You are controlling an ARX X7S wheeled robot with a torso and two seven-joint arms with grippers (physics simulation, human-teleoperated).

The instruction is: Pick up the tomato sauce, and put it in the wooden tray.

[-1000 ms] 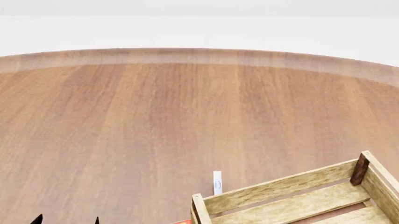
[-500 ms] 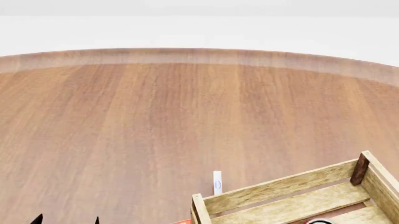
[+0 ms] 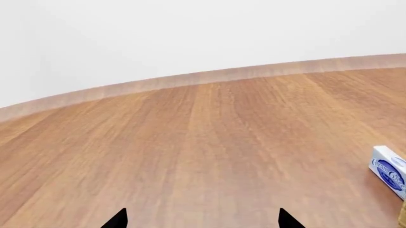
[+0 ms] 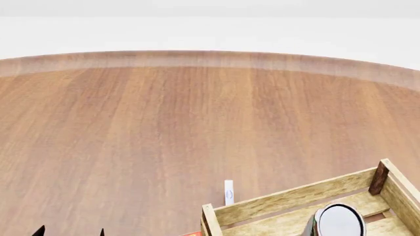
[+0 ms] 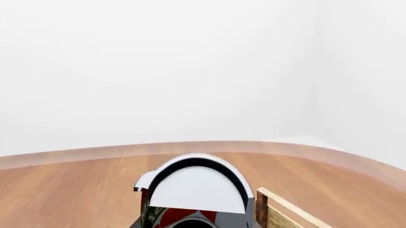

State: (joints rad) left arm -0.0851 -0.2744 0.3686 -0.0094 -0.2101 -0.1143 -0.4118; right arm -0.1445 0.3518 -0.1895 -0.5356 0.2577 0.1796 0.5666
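While the round wooden tabletop (image 4: 164, 128) fills most of the head view, its pale rim curves across the far side against a plain white wall. Next in size, the wooden tray (image 4: 295, 199) sits at the near right of that view, cut off by the lower edge, showing a long pale side slat, a darker corner post at its far right and a lighter post at its near left. Above the tray's slatted floor, the tomato sauce (image 4: 339, 221) shows its pale top ringed in dark, tilted toward the camera; whether it rests on the slats or hangs above them cannot be told. From the right wrist view the same can (image 5: 193, 190) fills the lower centre, red and green label just visible under the pale top, with a tray post (image 5: 261, 209) just beside it. The right tool itself is just visible at the lower edge of that view, closed on the can.

A small white box with blue print (image 3: 390, 172) lies on the tabletop just outside the tray's long side. Smallest, the left tool (image 3: 201, 219) shows only two dark fingertips (image 3: 118, 218), set well apart, spread and holding nothing, over bare wood.
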